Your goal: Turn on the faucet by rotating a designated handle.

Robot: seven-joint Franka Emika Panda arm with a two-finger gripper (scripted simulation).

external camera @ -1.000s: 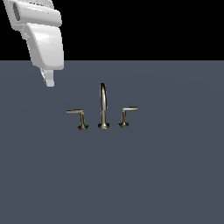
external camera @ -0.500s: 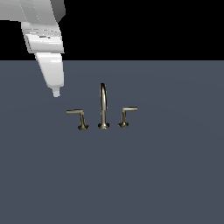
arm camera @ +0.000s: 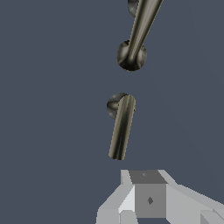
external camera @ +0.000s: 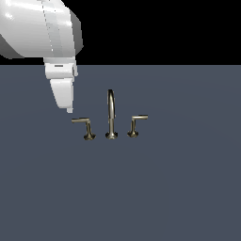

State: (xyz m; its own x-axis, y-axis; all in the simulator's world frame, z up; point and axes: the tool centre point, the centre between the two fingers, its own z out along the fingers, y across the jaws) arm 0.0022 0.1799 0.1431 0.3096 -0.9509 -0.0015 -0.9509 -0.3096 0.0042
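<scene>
The hand (external camera: 69,109) hangs low over the counter (external camera: 179,188), its white tapering tip just above and to the exterior view's left of the handle (external camera: 83,124); it holds nothing and touches nothing, and neither view shows how far apart its fingers stand, so I cannot tell whether it is released or clenched. The faucet (external camera: 111,118) stands near the middle of the flat, matte slate-grey counter: a tall thin arched spout (external camera: 111,113) between two L-shaped levers on flared bases, all in dull, glossy brass. The handle is the lever on the exterior view's left, its thin arm reaching out level toward the hand from a slanted stem. The other lever (external camera: 135,123) on the exterior view's right has a shorter arm on an upright stem. The wrist view looks straight down: the handle (arm camera: 120,126) appears as a short rounded bar ending over its round base, the spout (arm camera: 136,33) beyond it, and blocky grey and white parts of the hand (arm camera: 144,199) at the frame edge. The exterior view alone shows the bulky white arm (external camera: 37,28) and the whole far lever.
</scene>
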